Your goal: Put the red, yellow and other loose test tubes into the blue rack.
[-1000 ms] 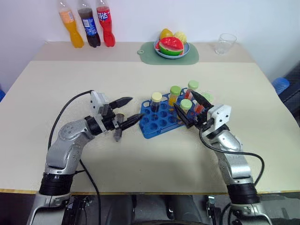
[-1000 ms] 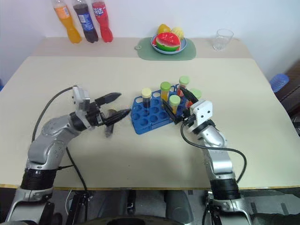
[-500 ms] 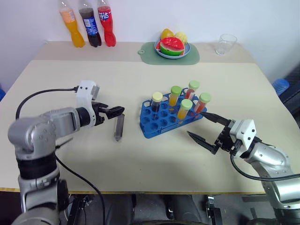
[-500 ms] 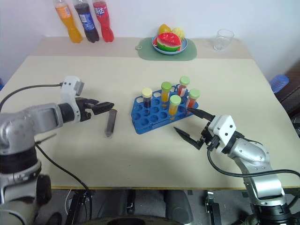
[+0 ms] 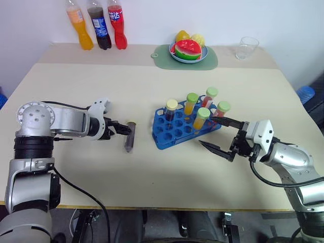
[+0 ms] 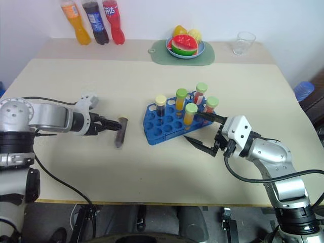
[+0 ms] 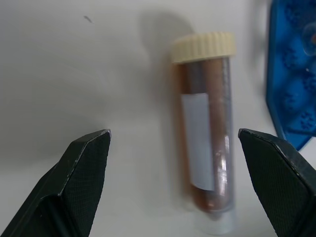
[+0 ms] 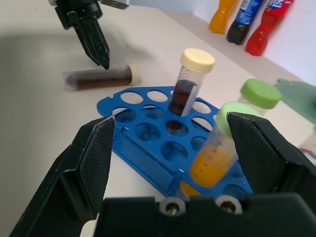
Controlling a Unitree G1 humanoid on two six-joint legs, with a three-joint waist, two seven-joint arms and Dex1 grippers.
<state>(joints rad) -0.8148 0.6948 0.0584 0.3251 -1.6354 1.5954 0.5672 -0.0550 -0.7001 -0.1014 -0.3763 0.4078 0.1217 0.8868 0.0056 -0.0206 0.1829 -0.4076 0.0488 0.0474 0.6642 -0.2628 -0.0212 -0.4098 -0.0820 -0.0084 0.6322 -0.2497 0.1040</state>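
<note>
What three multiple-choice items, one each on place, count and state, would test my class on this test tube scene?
1. Where is the loose tube?
A. lying on the table left of the blue rack
B. in the bowl
C. in the glass

2. How many tubes stand in the rack?
A. two
B. five
C. eight

3. How is the left gripper?
A. shut on the tube
B. open around the tube
C. holding a bottle

Answers: 1 A, it lies flat beside the rack. 2 B, five caps show. 3 B, both fingers stand apart from the tube.

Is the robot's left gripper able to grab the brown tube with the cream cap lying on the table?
Probably yes. The open left gripper hangs right over the brown cream-capped tube, a finger either side, nothing between; the blue rack sits apart.
</note>
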